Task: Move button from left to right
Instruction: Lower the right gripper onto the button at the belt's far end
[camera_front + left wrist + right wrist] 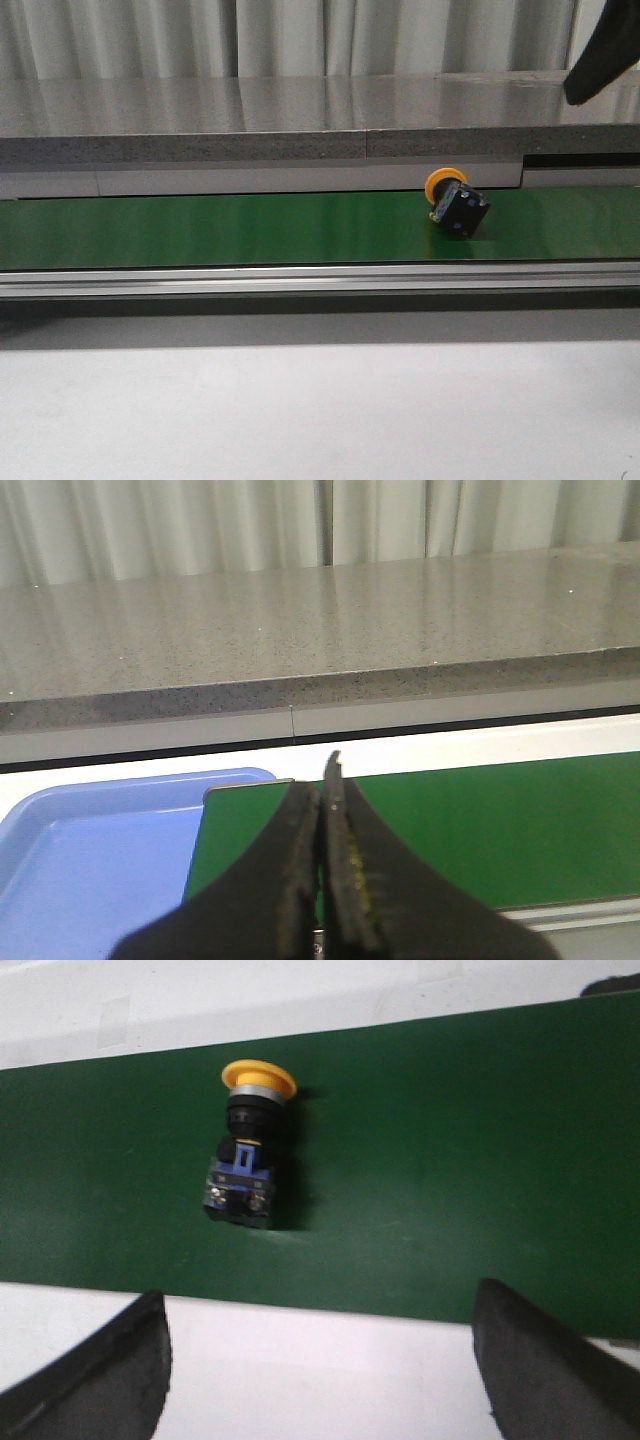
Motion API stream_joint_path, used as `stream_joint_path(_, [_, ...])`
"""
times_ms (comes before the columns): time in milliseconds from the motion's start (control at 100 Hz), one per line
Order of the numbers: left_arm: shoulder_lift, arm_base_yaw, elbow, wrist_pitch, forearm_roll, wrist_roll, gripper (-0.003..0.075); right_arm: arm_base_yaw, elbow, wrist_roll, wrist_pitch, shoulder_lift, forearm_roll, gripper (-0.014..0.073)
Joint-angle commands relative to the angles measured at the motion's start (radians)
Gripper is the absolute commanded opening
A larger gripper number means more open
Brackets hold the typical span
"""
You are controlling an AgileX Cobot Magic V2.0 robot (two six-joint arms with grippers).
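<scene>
On the green belt [200, 230] the button [457, 205] lies on its side toward the right, so our right gripper [320, 1360] hangs spread above it for a grasp, while our left gripper [322, 880] idles pressed together, empty.

Long green conveyor belt [220, 228] with one thing on it.
We see the yellow-capped black push-button [457, 204] lying on its side, right of the middle.

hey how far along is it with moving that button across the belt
Not started yet: the button lies on its side on the green belt, right of centre, held by nothing. In hand: the right gripper hangs open above it; the left gripper is shut and empty. Left: probably picking it up.
</scene>
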Motion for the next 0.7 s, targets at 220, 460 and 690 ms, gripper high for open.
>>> stream_joint_path(220, [0.007,-0.009,-0.027,-0.083,-0.012,-0.002,-0.0020,-0.003,-0.131,-0.123,-0.043,0.165,0.088,0.0611])
stream_joint_path(460, [0.007,-0.009,-0.027,-0.083,-0.012,-0.002,-0.0020,0.016,-0.165,-0.157,-0.064,0.244,0.088,0.0611])
stream_joint_path(690, [0.007,-0.009,-0.027,-0.083,-0.012,-0.002,-0.0020,0.019,-0.177,-0.158,-0.110,0.316,0.088,0.0611])
